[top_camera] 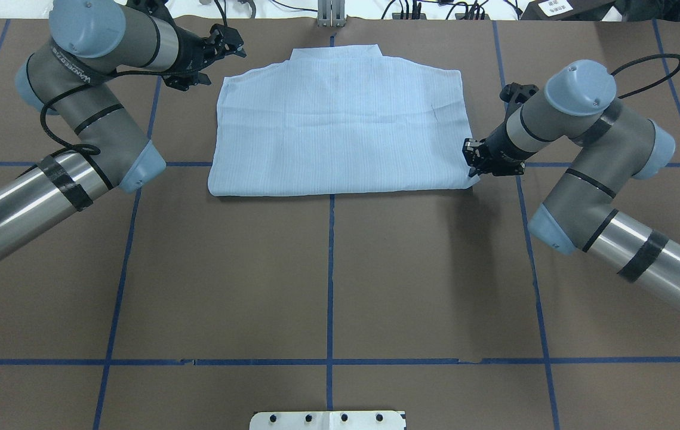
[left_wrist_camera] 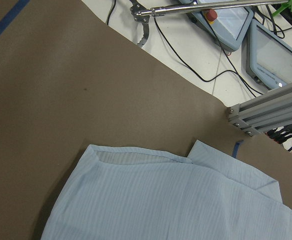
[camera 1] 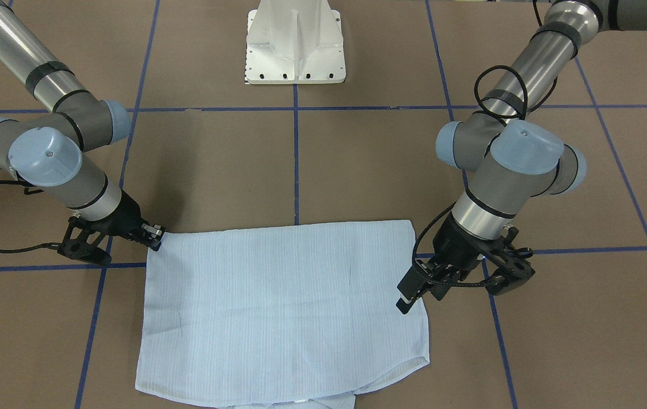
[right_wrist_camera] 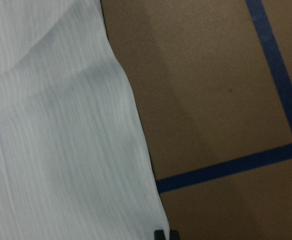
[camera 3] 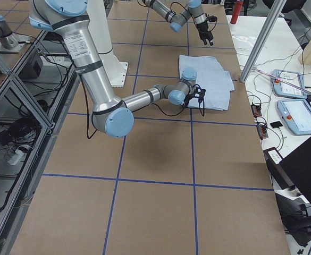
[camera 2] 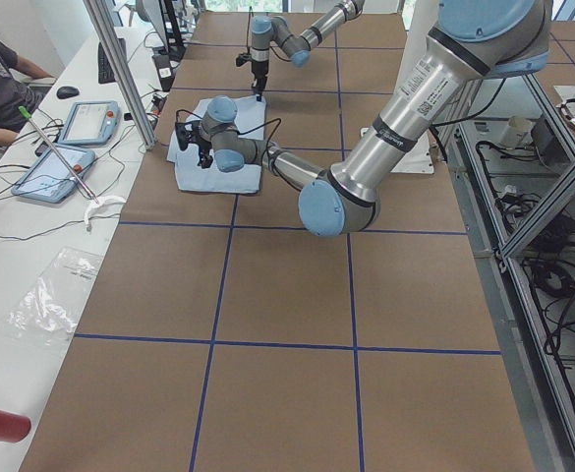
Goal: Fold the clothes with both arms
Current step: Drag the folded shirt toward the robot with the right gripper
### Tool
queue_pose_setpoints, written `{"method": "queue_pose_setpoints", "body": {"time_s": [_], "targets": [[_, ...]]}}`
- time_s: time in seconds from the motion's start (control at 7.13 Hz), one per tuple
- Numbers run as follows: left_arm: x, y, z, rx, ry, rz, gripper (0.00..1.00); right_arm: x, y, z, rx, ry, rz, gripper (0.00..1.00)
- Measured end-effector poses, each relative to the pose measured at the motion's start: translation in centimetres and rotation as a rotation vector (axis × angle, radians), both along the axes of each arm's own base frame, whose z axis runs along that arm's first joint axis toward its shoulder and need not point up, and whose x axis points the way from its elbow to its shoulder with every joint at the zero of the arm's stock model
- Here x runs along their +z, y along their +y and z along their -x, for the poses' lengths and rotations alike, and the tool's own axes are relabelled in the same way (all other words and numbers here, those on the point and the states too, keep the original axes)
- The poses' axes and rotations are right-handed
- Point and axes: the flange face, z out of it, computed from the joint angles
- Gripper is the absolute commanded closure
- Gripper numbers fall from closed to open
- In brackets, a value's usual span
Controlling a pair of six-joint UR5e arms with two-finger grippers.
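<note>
Right gripper (camera 1: 154,232) pinching shirt (camera 1: 283,307) corner, left gripper (camera 1: 417,295) spread wide (over other side), brown blue-taped table (camera 1: 215,170), white desk (camera 2: 12,256) beside

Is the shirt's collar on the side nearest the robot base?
No, the collar sticks out from the far edge of the shirt, on the opposite side from the white base.
</note>
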Motion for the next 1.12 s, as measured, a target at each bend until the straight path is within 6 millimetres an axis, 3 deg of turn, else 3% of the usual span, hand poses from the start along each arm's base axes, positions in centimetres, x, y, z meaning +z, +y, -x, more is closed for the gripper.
{"method": "queue_pose_setpoints", "body": {"time_s": [0.28,0.42,0.7,0.84,0.98,1.12], "targets": [[-1.1,0.3,0.2,0.000,-0.002,0.003,0.00,0.5,2.5,-4.5,-0.027,-0.036,-0.009,1.00],[-1.5,0.5,0.3,0.001,-0.006,0.008,0.00,1.0,5.5,-7.3,-0.037,-0.048,-0.016,1.00],[-1.8,0.6,0.2,0.001,-0.008,0.011,0.00,1.3,14.2,-12.7,-0.077,-0.065,-0.024,1.00],[-1.8,0.7,0.1,0.002,-0.008,0.012,0.00,0.1,19.1,-14.3,-0.137,-0.089,-0.023,1.00],[-1.7,0.7,0.1,0.002,-0.009,0.014,0.00,-1.6,24.0,-14.7,-0.230,-0.119,-0.018,1.00],[-1.3,0.9,0.0,0.002,-0.009,0.019,0.00,-3.6,28.8,-13.6,-0.356,-0.150,-0.016,1.00]]}}
